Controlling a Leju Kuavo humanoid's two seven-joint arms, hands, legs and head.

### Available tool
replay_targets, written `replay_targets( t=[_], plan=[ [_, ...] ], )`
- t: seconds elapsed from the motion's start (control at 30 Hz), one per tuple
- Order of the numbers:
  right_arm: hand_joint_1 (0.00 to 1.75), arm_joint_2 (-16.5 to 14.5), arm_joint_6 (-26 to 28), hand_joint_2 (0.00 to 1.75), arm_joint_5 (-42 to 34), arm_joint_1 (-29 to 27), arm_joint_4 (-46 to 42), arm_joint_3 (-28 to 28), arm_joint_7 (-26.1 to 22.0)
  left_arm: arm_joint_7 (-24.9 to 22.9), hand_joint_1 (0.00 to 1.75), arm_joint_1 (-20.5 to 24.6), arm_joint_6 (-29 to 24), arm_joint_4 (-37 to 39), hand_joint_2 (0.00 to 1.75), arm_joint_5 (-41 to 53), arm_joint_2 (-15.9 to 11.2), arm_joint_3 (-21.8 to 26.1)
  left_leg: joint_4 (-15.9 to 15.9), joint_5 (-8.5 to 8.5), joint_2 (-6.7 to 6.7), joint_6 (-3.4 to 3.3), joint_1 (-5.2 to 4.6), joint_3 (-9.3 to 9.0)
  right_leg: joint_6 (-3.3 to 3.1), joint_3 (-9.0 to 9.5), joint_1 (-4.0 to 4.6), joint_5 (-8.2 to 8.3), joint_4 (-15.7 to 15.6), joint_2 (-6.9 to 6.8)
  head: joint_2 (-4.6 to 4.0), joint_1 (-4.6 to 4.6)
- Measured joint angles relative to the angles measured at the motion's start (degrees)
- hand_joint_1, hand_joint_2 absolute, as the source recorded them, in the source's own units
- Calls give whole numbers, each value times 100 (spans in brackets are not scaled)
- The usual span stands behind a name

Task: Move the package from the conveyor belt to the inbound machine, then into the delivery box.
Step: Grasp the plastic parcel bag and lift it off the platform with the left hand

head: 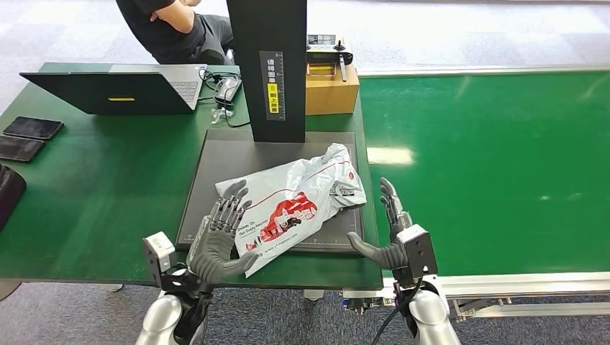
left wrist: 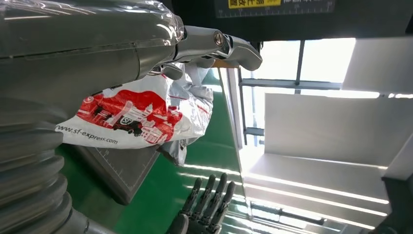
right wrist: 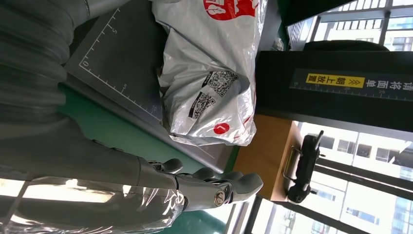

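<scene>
The white and grey plastic package (head: 295, 201) with red print lies crumpled on the dark scanning plate (head: 216, 165) of the inbound machine, below its black column (head: 266, 65). My left hand (head: 219, 241) is at the package's near-left corner, fingers straight and spread along its edge, thumb by the corner. My right hand (head: 392, 230) stands open at the plate's right edge, a little apart from the package. The left wrist view shows the package (left wrist: 141, 117) beside the thumb (left wrist: 214, 44). The right wrist view shows its label side (right wrist: 214, 73) beyond the thumb (right wrist: 219, 190).
The green conveyor belt (head: 489, 165) runs on the right. A cardboard box (head: 331, 90) with a controller sits behind the column. On the green table to the left are a laptop (head: 115, 90) and phones (head: 32, 128). A person (head: 180, 29) sits behind.
</scene>
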State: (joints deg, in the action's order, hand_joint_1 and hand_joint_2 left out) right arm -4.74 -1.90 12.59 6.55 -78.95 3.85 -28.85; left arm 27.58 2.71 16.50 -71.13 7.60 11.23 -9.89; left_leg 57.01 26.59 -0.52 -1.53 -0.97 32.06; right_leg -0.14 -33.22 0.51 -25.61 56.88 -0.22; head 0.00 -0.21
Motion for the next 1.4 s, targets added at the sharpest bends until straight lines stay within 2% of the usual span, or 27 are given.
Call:
replay_targets(
  t=[0.17,0.53,0.73,0.83,1.4],
  plan=[
    [0,-54,-20,175,57,-50,-100,-12,21,4,0,174,-378,1,175,477,58,-356,0,0,0,0,0,0,0,0,0,0,0,0,0,-1],
    [0,-166,-116,175,85,-123,-241,-54,103,-118,0,544,-586,32,175,878,126,-946,0,0,-1,0,0,-1,0,0,0,0,0,0,0,-1],
    [0,-249,-133,175,95,-174,-308,-113,134,-672,0,754,-1062,113,175,1518,182,-1189,0,0,0,0,0,-1,0,0,0,0,0,0,0,-1],
    [0,-283,-134,175,105,-206,-360,-140,147,-792,0,864,-1211,198,175,1682,219,-1275,0,0,0,0,0,-1,0,1,0,0,0,0,0,-1],
    [0,-339,14,175,336,-505,-1246,-515,230,-1932,0,1327,-2118,1072,175,2723,261,-1224,0,0,0,0,0,0,0,0,0,0,0,0,0,-1]
  ],
)
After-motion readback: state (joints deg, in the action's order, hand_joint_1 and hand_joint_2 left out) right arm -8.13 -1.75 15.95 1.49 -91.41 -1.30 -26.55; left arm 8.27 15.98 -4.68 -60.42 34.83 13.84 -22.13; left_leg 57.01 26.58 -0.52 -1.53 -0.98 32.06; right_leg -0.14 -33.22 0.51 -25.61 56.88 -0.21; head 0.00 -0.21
